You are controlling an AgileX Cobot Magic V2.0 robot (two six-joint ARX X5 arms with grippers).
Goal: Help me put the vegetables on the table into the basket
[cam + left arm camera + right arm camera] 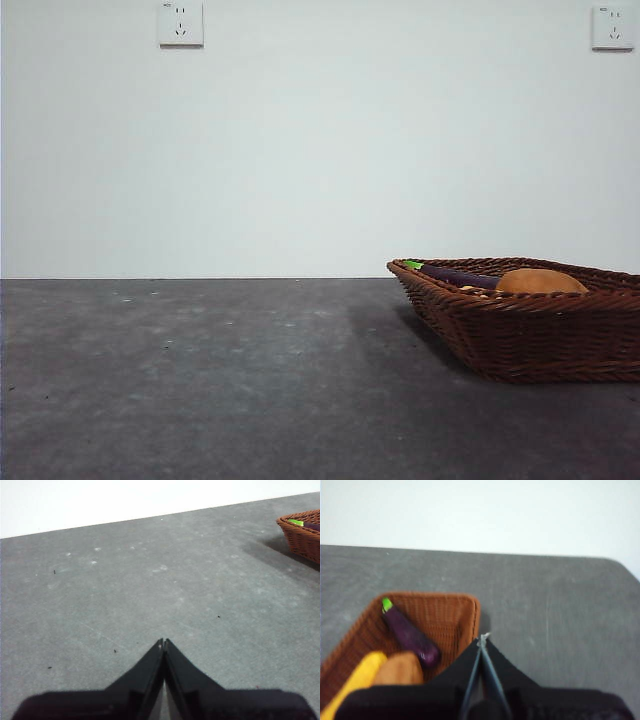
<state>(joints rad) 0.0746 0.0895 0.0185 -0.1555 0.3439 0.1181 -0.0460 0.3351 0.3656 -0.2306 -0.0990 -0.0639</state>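
Note:
The reddish-brown wicker basket [530,335] stands on the dark grey table [200,380] at the right. Inside it lie the purple eggplant [455,276] with its green stem and the brown potato [541,281]. The right wrist view shows the basket [452,615] from above with the eggplant [410,636], the potato [400,669] and the yellow vegetable [357,680] in it. My right gripper [482,639] is shut and empty, above the basket's edge. My left gripper [163,642] is shut and empty over bare table, far from the basket [304,531].
A white wall with two power sockets [180,22] stands behind the table. The table's far right corner shows rounded in the right wrist view [620,567].

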